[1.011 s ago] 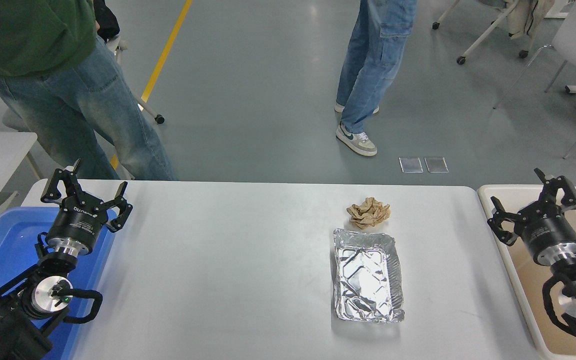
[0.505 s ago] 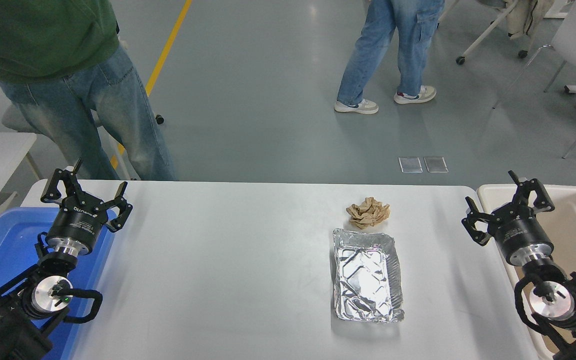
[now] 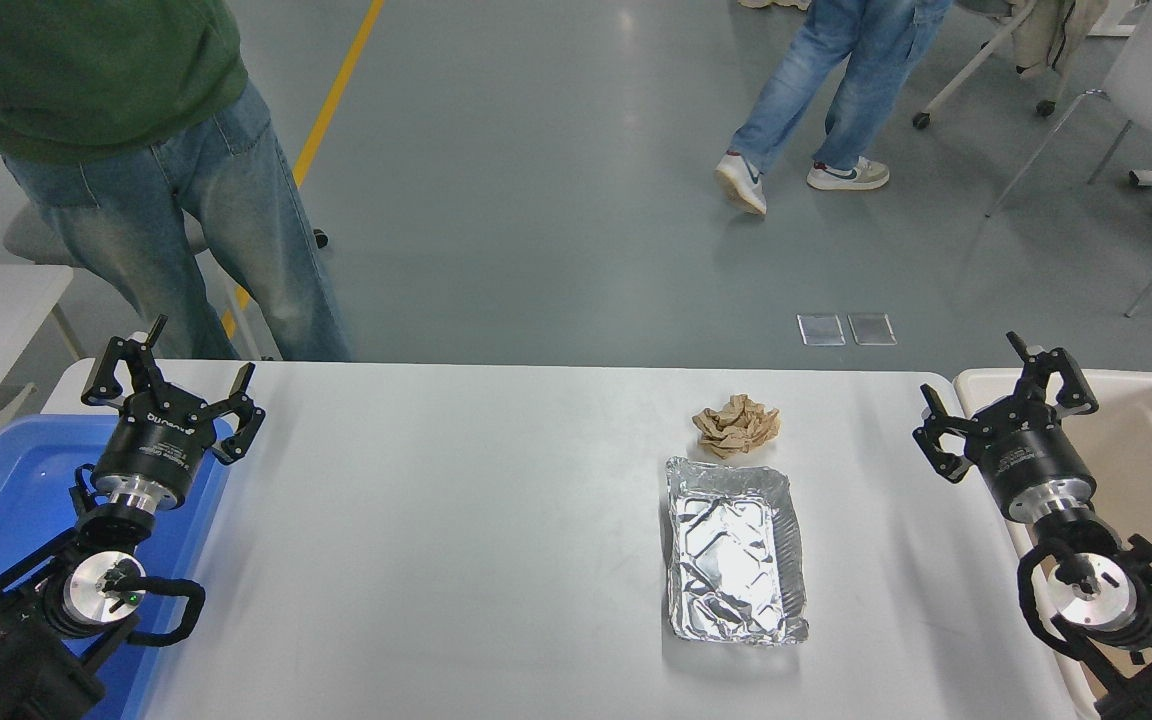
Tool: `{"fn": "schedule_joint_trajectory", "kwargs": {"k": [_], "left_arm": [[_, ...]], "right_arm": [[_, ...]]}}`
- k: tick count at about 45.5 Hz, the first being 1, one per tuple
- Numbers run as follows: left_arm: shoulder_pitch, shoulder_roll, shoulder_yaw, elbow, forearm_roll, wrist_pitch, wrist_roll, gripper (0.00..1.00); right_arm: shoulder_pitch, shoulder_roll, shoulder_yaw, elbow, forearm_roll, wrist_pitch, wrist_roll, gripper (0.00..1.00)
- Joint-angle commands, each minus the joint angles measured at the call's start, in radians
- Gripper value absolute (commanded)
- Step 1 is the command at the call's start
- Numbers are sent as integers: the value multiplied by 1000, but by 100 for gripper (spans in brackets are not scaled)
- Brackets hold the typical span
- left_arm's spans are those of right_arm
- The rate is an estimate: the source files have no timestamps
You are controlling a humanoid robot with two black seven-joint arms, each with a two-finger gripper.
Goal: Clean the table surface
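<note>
Now right gripper [image 3: 1004, 412] hovers at table surface [image 3: 456, 560] right edge, jaws wide, empty. Foil tray [image 3: 733, 548] right of centre, crumpled paper [image 3: 736, 424] just beyond. Left gripper [image 3: 170, 388] parked far-left corner, jaws wide.

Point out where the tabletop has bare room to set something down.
The widest bare patch of the table surface runs from the left pincer across to the foil tray. A narrower strip lies between the tray and the right pincer. It is crowded only where the crumpled paper sits just behind the tray.
</note>
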Motion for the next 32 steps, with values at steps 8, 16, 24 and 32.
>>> {"fn": "schedule_joint_trajectory", "kwargs": {"k": [8,16,24,32], "left_arm": [[-1,0,0,0,0,0,0,99],[-1,0,0,0,0,0,0,99],[-1,0,0,0,0,0,0,99],[1,0,0,0,0,0,0,99]], "right_arm": [[2,-189,-145,310,-311,-161,-124,100],[25,-252,-161,396,-319,-157,-244,100],[31,-305,-194,488,-525,-153,-289,100],[42,-326,-214,522,-840,-152,-380,99]]}}
